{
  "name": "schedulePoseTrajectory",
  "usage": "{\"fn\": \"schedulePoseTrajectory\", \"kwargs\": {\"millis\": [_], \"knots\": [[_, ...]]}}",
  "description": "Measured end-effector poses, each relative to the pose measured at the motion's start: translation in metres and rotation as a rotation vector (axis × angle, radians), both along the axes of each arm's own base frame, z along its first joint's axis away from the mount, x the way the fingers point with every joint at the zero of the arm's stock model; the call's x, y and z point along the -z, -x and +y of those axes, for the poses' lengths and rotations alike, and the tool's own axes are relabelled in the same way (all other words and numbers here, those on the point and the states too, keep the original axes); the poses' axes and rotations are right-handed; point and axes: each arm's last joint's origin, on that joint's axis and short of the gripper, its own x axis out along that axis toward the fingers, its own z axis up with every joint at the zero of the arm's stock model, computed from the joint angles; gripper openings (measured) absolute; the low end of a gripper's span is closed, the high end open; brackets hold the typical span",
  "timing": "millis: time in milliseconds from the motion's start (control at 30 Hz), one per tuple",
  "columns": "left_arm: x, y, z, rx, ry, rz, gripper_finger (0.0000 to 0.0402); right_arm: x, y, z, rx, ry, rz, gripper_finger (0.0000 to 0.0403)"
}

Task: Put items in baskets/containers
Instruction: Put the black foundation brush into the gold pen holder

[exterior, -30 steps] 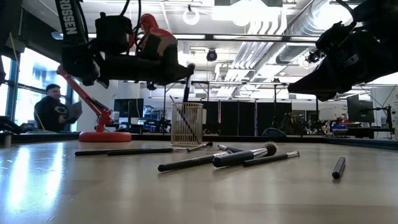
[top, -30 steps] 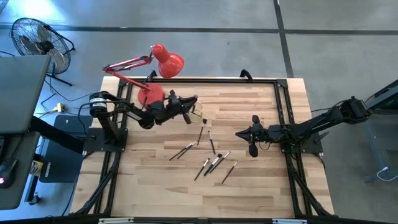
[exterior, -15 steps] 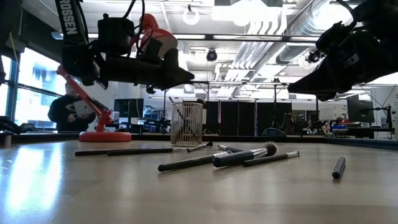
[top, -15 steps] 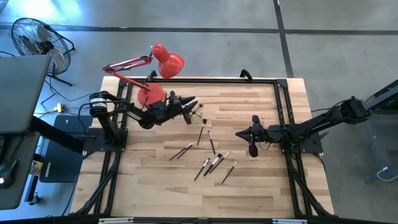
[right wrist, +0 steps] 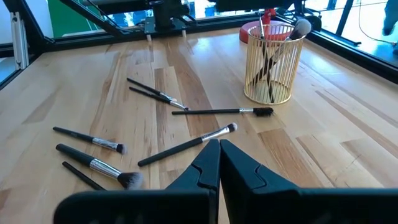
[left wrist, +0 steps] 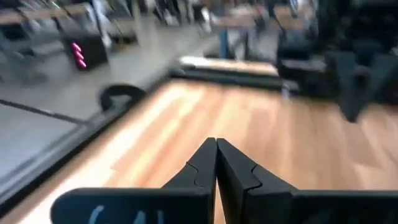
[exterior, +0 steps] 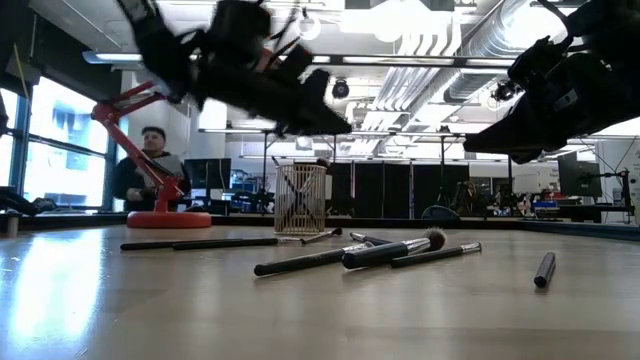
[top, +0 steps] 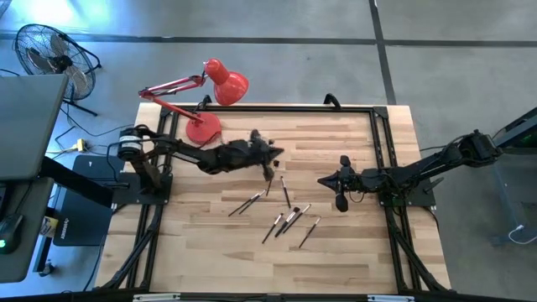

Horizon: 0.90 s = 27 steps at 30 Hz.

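Several thin brushes lie loose on the wooden table between the two arms; in the right wrist view the brushes are scattered before the cup. The ribbed see-through cup stands upright with a few brushes in it; in the low view the cup is just below my left gripper. From above, my left gripper hides the cup. Its fingers are shut and empty. My right gripper waits shut, clear of the table; its fingertips hold nothing.
A red desk lamp stands on the table's far left corner, its base behind the brushes. One short brush lies apart at the right. A person is in the room beyond. Bare wood lies along the near edge.
My left gripper has let go of a brush it held upright over the cup; the brush now stands in the cup. The gripper then swung toward the table's right edge, sinking a little and tipping from slanting down to nearly level, and its fingers are shut again.
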Motion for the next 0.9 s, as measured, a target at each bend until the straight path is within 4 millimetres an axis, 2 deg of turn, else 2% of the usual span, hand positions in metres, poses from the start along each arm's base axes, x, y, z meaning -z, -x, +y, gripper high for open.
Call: {"fn": "schedulePoseTrajectory", "kwargs": {"millis": [133,233,300,433,600,700,900], "knots": [[-0.016,-0.021,-0.019,0.0,0.155,0.271,0.0001,0.0,0.0,0.0,0.0,0.001,0.003,0.0001],[-0.035,-0.026,-0.033,-0.019,0.273,0.448,0.0001,0.001,0.0,0.0,0.001,0.002,0.007,0.0003],[-0.039,-0.029,-0.045,-0.026,0.314,0.519,0.0001,0.001,0.0,0.0,0.009,0.005,0.008,0.0005],[-0.033,-0.021,-0.072,-0.022,0.347,0.63,0.0001,0.001,0.0,-0.001,0.021,0.006,0.006,0.0006],[-0.024,-0.004,-0.095,-0.115,0.333,0.768,0.0001,0.001,0.0,-0.001,0.024,0.0,0.005,0.0002],[-0.017,0.004,-0.103,-0.124,0.343,0.813,0.0001,0.001,0.0,-0.001,0.027,-0.01,0.003,0.0002],[0.018,0.028,-0.108,-0.16,0.383,0.857,0.0,0.001,0.0,-0.001,0.03,-0.019,0.001,0.0007]]}}
